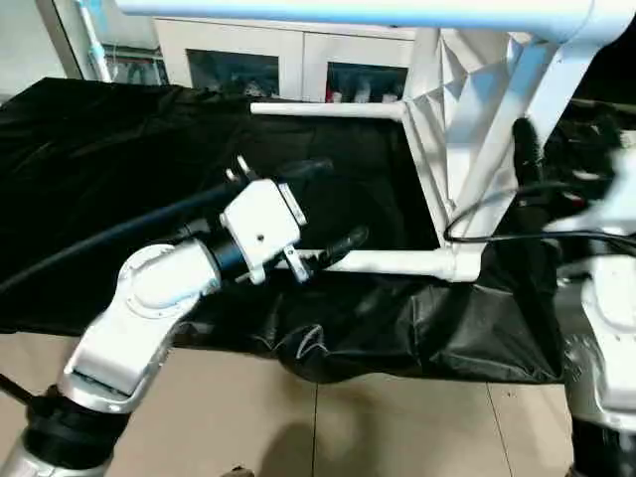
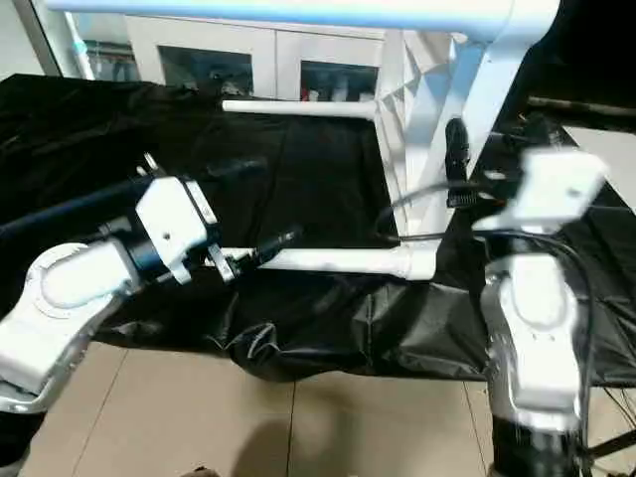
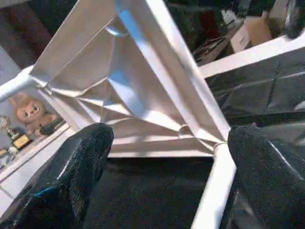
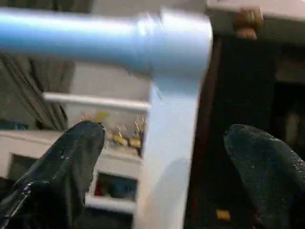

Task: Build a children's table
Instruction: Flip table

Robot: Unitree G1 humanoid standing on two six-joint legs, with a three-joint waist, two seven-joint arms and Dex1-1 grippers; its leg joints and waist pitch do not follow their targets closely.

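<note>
The white tabletop stands on its long edge on the black cloth, ribbed underside facing my left arm. Four white legs sit in its corner sockets: a near leg lying along the cloth, a far leg, and two top legs at the upper corners. My left gripper is open by the near leg's free end, one finger above it and one beside it. My right gripper is open around the tabletop's upper corner rim, not touching; one black finger shows beside the rim.
A black cloth covers the low work surface, its front edge hanging over the tiled floor. A white cabinet with glass doors stands behind. Black cables hang by my right arm.
</note>
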